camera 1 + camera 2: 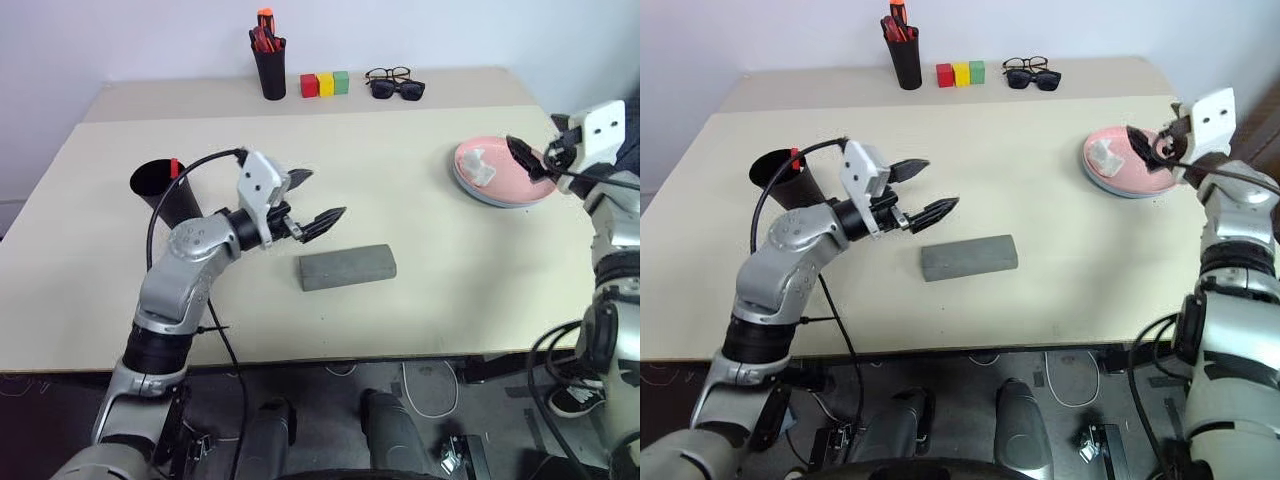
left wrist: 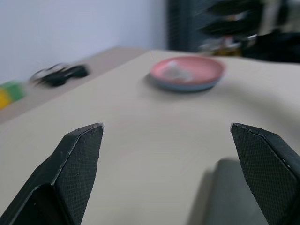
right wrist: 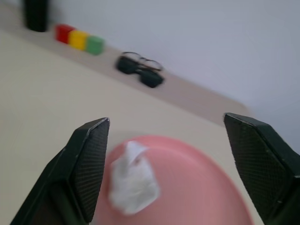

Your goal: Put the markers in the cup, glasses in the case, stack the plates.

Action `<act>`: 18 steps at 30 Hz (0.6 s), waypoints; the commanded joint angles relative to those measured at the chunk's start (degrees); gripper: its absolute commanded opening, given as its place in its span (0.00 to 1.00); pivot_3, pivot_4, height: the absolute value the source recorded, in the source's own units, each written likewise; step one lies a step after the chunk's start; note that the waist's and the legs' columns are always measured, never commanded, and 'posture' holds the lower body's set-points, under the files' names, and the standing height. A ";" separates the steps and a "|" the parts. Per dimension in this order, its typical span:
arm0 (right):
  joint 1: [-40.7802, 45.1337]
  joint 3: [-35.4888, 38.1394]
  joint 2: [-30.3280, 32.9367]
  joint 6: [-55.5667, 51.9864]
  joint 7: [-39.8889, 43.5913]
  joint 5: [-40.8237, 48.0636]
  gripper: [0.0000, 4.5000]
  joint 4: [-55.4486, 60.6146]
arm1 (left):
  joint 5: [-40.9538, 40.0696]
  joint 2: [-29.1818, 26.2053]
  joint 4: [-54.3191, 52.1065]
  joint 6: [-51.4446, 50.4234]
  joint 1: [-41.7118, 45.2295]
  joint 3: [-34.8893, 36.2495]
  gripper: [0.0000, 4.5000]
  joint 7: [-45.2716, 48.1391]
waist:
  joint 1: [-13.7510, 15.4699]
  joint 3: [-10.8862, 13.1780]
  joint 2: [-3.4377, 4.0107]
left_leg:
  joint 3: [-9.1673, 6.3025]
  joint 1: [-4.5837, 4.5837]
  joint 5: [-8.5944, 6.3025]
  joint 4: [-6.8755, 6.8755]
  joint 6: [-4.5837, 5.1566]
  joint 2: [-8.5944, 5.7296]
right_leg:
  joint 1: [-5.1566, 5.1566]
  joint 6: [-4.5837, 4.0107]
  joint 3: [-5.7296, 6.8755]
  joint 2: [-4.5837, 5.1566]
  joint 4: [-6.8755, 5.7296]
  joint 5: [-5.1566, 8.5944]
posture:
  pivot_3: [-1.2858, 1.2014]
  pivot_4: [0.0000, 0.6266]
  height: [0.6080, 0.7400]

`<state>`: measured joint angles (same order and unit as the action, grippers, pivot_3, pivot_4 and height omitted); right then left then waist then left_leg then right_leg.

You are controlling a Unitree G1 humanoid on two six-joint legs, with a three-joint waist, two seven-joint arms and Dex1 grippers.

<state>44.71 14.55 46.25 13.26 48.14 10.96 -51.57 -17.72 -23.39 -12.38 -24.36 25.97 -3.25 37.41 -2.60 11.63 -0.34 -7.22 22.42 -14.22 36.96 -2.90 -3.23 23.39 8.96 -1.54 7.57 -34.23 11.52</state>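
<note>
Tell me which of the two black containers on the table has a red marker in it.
The wide tapered black cup by the left arm; a red marker tip shows at its rim. The slim pen holder at the back holds red-orange pens.

Case [image 1: 347, 267] mid-table; cup [image 1: 160, 186] far left; stacked plates [image 1: 503, 175] right; pen holder [image 1: 269, 62], blocks [image 1: 325, 84], sunglasses [image 1: 396, 84] behind.

The round pink plastic plate [image 1: 505, 172] lay stacked on the light blue plate [image 1: 478, 193], the grey oblong case [image 1: 347, 267] sat shut mid-table, and the matte black cup [image 1: 165, 189] stood upright.
</note>
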 commanded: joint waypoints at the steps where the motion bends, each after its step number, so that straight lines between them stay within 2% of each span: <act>1: -13.28 5.01 3.01 -8.03 4.00 6.80 0.87 20.77 | -4.80 -1.63 -3.01 0.29 -3.94 4.08 1.00 3.42 | 0.33 -0.01 0.01 | 0.00 -0.02 0.00 0.02 0.00 0.00 | -0.01 0.00 0.00 0.00 -0.01 0.00 | 0.52 0.24 1.00; 5: -37.18 15.61 4.64 -18.49 5.26 13.03 0.87 42.76 | -9.26 -3.20 -6.94 -1.32 -10.72 8.41 1.00 4.23 | 1.90 -0.04 0.08 | -0.02 0.01 -0.05 0.05 0.07 -0.02 | -0.01 0.01 0.00 0.02 0.00 0.02 | 0.52 0.24 1.00; 9: -54.56 26.43 3.98 -22.26 7.51 15.27 0.87 52.54 | -9.75 -5.14 -11.12 -0.56 -17.36 12.00 1.00 3.19 | 1.78 -0.10 0.11 | 0.04 -0.03 -0.05 0.10 0.07 -0.01 | -0.09 -0.21 -0.01 0.06 0.03 0.14 | 0.52 0.24 1.00; 13: -64.07 34.04 1.63 -24.12 9.03 18.14 0.87 57.35 | -10.25 -8.06 -12.26 -1.56 -21.85 14.69 1.00 3.56 | 1.35 -0.15 0.14 | 0.18 -0.21 -0.07 0.12 0.06 0.13 | -0.22 -0.14 -0.03 0.02 0.06 0.21 | 0.52 0.24 1.00; 18: -67.69 36.87 0.04 -23.59 9.11 19.03 0.87 57.81 | -10.62 -10.00 -12.19 -0.55 -23.59 14.99 1.00 5.09 | 1.60 -0.21 0.13 | 0.37 -0.21 -0.08 0.23 0.04 0.19 | -0.26 -0.20 -0.02 0.07 0.10 0.18 | 0.52 0.24 1.00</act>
<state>-22.64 48.88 46.60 -10.96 57.11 28.62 4.51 -27.07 -32.63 -22.69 -25.91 2.50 10.41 41.74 -1.00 11.43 -0.21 -6.85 22.25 -14.29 37.18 -2.85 -3.02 23.15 8.75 -1.55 7.65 -34.11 11.70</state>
